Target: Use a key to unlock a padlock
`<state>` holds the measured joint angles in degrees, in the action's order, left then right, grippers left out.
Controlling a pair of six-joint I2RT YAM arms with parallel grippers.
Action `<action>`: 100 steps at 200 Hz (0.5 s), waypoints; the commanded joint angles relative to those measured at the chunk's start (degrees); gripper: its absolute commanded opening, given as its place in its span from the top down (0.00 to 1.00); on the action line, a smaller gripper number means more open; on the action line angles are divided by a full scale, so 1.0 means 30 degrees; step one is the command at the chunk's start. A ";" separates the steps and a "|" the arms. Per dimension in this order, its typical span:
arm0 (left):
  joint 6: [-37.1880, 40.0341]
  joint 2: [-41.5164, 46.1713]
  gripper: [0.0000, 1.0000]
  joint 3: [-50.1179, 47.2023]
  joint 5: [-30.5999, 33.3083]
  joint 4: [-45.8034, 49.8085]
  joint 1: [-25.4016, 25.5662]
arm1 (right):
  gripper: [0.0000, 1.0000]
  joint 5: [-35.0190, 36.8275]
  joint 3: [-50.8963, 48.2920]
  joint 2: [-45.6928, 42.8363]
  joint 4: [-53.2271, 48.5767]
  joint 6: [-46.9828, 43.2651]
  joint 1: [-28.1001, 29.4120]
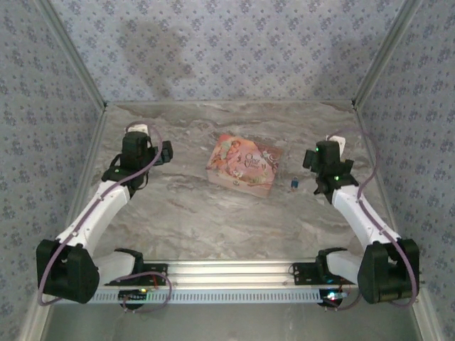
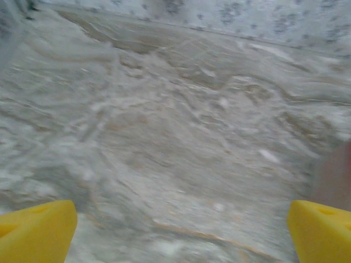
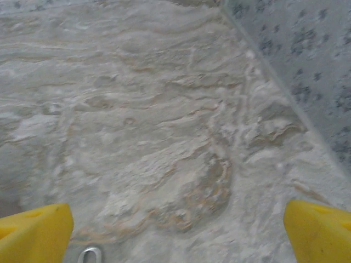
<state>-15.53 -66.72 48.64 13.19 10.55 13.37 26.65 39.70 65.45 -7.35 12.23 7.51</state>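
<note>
The padlock (image 1: 293,183) is a tiny dark blue lump on the marble table, just right of the pink box (image 1: 244,165). Its silvery loop (image 3: 90,255) peeks in at the bottom edge of the right wrist view, beside the left yellow fingertip (image 3: 34,233). My right gripper (image 1: 310,159) (image 3: 178,233) hovers a little behind and right of the padlock, open and holding nothing. My left gripper (image 1: 166,152) (image 2: 181,230) is open too, above bare table left of the box. The key is out of view.
The pink box's blurred edge (image 2: 335,178) shows at the right of the left wrist view. Patterned walls (image 1: 227,50) close in the table at the back and both sides; the right wall (image 3: 307,60) runs close to my right gripper.
</note>
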 commanded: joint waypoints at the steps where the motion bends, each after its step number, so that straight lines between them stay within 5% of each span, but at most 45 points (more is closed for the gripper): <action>1: 0.3394 -0.0605 0.02 -0.2256 0.1354 -0.3194 -0.1439 | 0.00 0.1988 -0.1671 0.0194 0.5222 -0.2009 -0.0620; 28: 0.1693 -0.2025 0.02 -0.4623 0.0091 -0.6994 -0.3550 | 0.00 0.1678 -0.3201 0.1359 0.7859 -0.2272 -0.1176; 62: 0.2496 -0.4355 0.02 -0.6617 0.0266 -1.2242 -0.3800 | 0.00 0.0877 -0.4849 0.2740 1.2036 -0.2977 -0.1140; 100: 0.3161 -0.5415 0.02 -0.5654 0.0190 -1.2071 -0.3942 | 0.00 -0.0907 -0.6654 0.4923 1.7560 -0.3271 -0.1239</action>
<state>-8.51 -81.78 28.80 13.80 -19.09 1.98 28.10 23.03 77.03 29.63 3.66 4.21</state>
